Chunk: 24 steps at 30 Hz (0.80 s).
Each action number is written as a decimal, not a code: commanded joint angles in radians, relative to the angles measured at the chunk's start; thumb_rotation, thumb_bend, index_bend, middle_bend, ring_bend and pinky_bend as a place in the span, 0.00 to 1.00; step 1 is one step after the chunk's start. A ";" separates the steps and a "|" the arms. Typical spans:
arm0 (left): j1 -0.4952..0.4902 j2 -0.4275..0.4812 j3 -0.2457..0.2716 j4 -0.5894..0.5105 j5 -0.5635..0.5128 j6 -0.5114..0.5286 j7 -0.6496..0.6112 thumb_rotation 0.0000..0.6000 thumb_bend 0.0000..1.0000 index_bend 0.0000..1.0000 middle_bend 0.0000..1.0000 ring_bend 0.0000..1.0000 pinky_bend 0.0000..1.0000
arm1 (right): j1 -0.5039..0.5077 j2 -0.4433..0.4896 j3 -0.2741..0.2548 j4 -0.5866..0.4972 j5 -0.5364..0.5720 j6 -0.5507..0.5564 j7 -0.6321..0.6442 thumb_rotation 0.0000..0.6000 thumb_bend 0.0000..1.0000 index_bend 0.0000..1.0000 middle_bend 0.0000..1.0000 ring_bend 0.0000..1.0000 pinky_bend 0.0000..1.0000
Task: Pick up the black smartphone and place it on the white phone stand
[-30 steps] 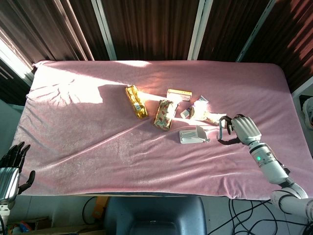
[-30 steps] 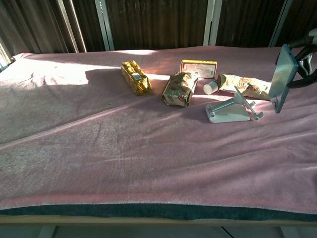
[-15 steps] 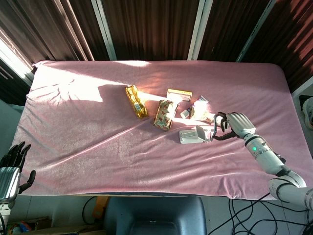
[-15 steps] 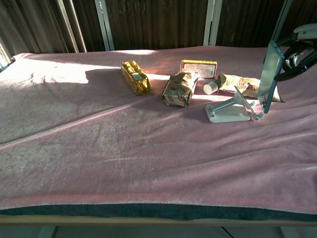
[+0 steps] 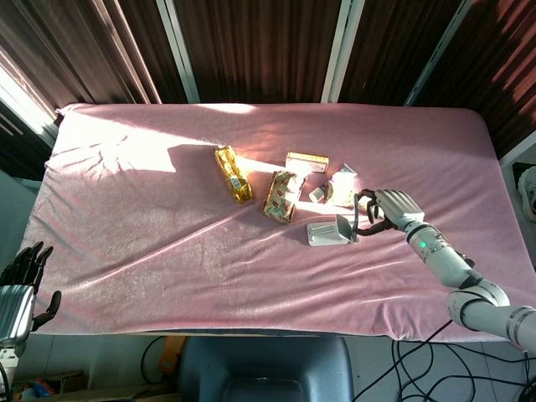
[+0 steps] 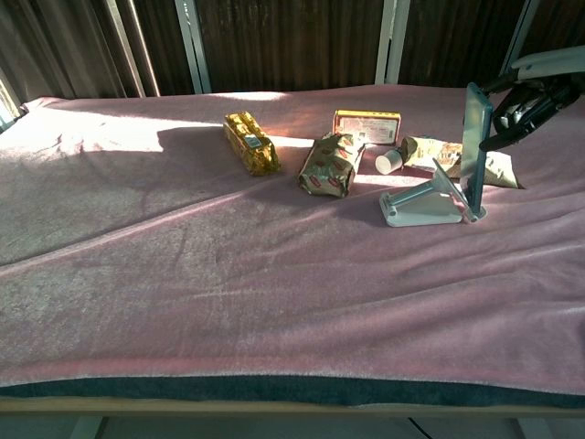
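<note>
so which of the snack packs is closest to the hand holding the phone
The crumpled pack lying just behind the white phone stand, right beside the right hand. The gold pack and patterned pack lie further left.

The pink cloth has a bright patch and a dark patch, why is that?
Head view: sunlight falls across the far-left part of the pink cloth, almost washing it out, with a dark shadow beside the gold packet. Chest view: the same bright band lies along the far edge, and the near cloth is dimmer.
</note>
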 commanded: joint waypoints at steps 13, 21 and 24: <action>-0.001 0.000 -0.002 -0.001 -0.005 -0.001 0.000 1.00 0.40 0.00 0.00 0.01 0.17 | 0.030 -0.045 -0.009 0.052 0.034 -0.031 -0.020 1.00 0.33 1.00 0.76 0.60 0.39; 0.000 0.002 -0.001 -0.001 -0.002 0.002 -0.005 1.00 0.41 0.00 0.00 0.01 0.17 | 0.037 -0.050 -0.016 0.055 0.043 -0.036 -0.038 1.00 0.33 1.00 0.76 0.60 0.39; 0.001 0.004 -0.001 0.000 0.000 0.003 -0.009 1.00 0.40 0.00 0.00 0.01 0.17 | 0.036 -0.046 -0.014 0.046 0.049 -0.029 -0.041 1.00 0.33 1.00 0.76 0.60 0.39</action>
